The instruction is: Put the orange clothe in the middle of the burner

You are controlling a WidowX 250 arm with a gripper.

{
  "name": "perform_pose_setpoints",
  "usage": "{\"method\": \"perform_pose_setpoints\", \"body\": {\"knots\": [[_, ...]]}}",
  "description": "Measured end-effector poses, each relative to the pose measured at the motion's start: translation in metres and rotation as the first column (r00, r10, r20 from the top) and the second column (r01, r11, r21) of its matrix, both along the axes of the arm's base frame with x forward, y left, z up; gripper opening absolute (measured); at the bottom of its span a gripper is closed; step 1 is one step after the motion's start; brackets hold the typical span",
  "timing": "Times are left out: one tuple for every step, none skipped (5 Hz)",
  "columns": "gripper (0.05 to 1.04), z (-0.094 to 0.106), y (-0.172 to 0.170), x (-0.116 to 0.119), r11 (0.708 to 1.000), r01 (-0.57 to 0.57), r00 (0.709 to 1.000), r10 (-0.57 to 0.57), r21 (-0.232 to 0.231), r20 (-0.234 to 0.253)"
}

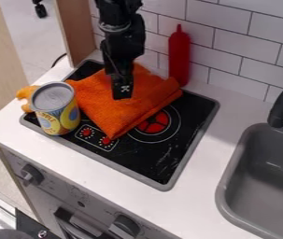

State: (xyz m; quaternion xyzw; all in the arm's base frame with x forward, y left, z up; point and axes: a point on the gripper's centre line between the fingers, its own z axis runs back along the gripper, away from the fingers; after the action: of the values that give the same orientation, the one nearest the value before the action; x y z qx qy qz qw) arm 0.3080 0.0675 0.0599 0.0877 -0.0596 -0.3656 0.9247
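While the gripper (122, 93) is seen over the orange cloth (101, 106), its opening cannot be told

The burner (159, 124) is partly covered by the folded cloth. Beside the cloth, a can (57, 112) is seen near 2 red dials (87, 132).

Cloth (115, 102): plain orange. Can (57, 114), stovetop's (140, 161) left corner: yellow/blue pattern, grey lid (53, 96). Bottle (180, 58), counter's (62, 154) back edge: red. Stovetop: black, grey rim, red burner (153, 123), white rings. Counter: white.
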Motion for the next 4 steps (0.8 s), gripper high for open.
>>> {"method": "perform_pose_setpoints", "body": {"knots": [[0.998,0.003,-0.017,-0.009,0.999,0.010,1.000,-0.012,-0.047,-0.027],[0.998,-0.003,-0.033,-0.020,0.994,-0.097,0.992,0.093,-0.045,-0.085],[0.998,-0.006,-0.046,-0.031,0.968,-0.239,0.966,0.230,-0.072,-0.113],[0.998,-0.003,-0.051,-0.041,0.933,-0.342,0.939,0.335,-0.111,-0.072]]}}
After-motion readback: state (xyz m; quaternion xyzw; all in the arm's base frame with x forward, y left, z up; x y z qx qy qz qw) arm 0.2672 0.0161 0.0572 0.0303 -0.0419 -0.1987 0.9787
